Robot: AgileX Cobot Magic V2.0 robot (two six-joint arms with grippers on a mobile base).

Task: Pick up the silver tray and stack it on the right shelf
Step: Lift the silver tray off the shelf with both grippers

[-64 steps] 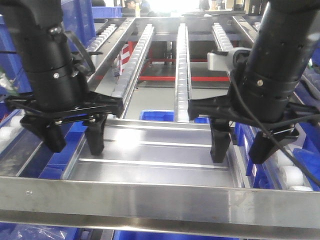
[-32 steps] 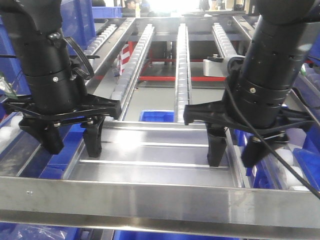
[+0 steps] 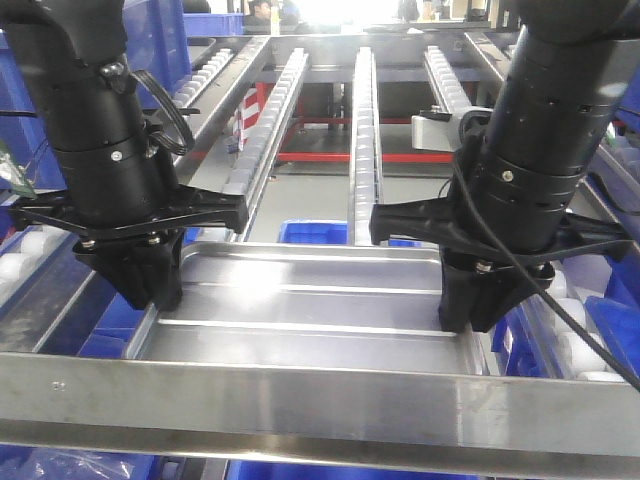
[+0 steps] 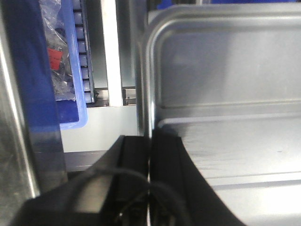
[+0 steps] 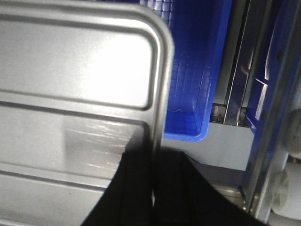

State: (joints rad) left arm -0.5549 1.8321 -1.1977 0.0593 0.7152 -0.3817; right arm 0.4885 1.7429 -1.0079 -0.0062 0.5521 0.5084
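Standing here, I see the left pincer (image 3: 150,290) and the right pincer (image 3: 478,312) each biting one side rim of the silver tray (image 3: 310,300), which spans the gap between them and looks level. Both pincers are closed almost completely, with only the thin raised rim between their fingers. The left wrist view shows one finger (image 4: 134,160) outside the rim and its partner inside the tray (image 4: 225,70). The right wrist view shows the same pinch on the opposite edge of the tray (image 5: 75,61).

Holding it at both sides makes sense to me. A wide, shallow sheet like this would likely droop or twist if taken by one edge, and two matched grips should keep it flat.

The front bar (image 3: 320,400) of the shelf ahead (image 3: 365,130) lies below the pincers on their near side, and its roller rows (image 3: 270,120) run away beyond them. A blue bin (image 3: 315,232) shows just past the pincers, under the tray's far edge. The tray's base still rests on the shelf. The rim is narrow and slick, so I would guess slipping is the main risk.
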